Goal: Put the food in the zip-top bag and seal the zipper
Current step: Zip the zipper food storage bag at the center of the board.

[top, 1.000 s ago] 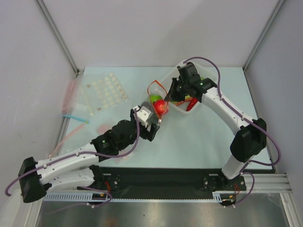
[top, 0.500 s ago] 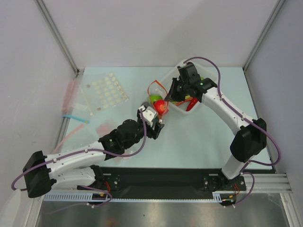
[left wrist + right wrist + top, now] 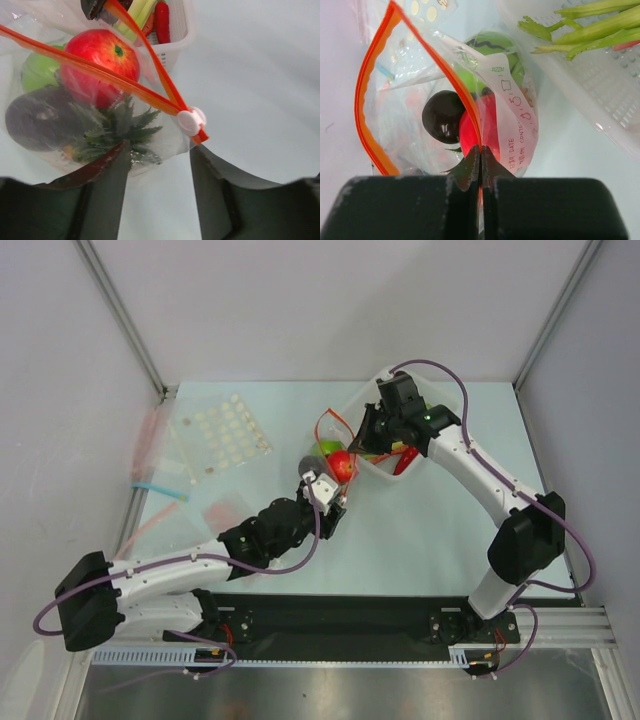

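Left hand (image 3: 157,152) has advanced, jaws apart, on the zipper (image 3: 100,74) (right hand (image 3: 480,152) pinches its strip); a misaimed close could slip.

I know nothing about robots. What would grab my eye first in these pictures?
A clear zip-top bag lies mid-table, stuffed with a bright red fruit, a green fruit and a dark purple piece, with its orange-red zipper gaping open. The right gripper pinches that strip, and the left gripper stands open just short of the white slider. A white basket sits beside the bag.
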Motion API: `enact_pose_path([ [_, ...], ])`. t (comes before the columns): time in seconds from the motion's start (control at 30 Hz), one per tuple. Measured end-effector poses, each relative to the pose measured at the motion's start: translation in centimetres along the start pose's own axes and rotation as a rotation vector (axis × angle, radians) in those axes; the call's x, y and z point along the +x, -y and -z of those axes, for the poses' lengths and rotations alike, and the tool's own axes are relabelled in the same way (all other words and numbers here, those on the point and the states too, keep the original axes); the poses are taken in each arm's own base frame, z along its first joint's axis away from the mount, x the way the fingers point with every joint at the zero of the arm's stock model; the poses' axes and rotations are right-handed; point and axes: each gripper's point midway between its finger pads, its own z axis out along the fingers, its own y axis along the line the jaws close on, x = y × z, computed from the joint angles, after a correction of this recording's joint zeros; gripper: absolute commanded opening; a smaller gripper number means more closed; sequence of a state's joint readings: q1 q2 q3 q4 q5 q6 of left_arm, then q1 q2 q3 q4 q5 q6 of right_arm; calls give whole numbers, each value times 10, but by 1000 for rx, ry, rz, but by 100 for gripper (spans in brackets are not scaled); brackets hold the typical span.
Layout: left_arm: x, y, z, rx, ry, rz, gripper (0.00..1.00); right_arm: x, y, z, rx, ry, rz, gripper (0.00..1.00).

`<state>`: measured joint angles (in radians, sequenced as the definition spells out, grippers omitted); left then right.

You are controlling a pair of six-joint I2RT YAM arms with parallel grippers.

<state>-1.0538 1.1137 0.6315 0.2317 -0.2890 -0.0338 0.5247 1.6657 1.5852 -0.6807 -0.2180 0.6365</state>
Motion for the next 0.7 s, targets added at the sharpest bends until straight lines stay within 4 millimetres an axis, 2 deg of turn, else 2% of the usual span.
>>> enact_pose_path([
  [0.03,2,-1,-1,-9,-7,-3,42,0,0,1,-1,1,-1,0],
  [0.1,6,-4,-3,-26,-17,-10,30,0,-1,2,-1,1,-2,0],
  [0.13,7,-6,-3,-40,-18,-13,19,0,-1,2,-1,2,-3,0],
  [0.2,6,-9,-4,-55,-14,-16,10,-1,-1,5,-3,7,-2,0],
  [0.23,5,-9,-4,-59,-11,-19,1,-1,-2,6,-4,11,-2,0],
  [0.4,0,-11,-2,-66,-1,-18,0,-2,-1,16,-3,28,-1,0],
  [0.47,-7,-9,4,-43,22,-9,0,0,0,20,-2,29,3,5],
  [0.5,-13,-9,10,-30,44,-1,1,2,1,22,-1,28,9,9],
  [0.53,-20,-9,17,-15,73,11,0,5,2,24,-4,25,15,29],
  [0.63,-30,-11,40,29,147,42,0,13,4,32,-21,18,53,62],
  [0.7,-28,-11,54,61,178,57,0,19,4,39,-45,14,96,66],
])
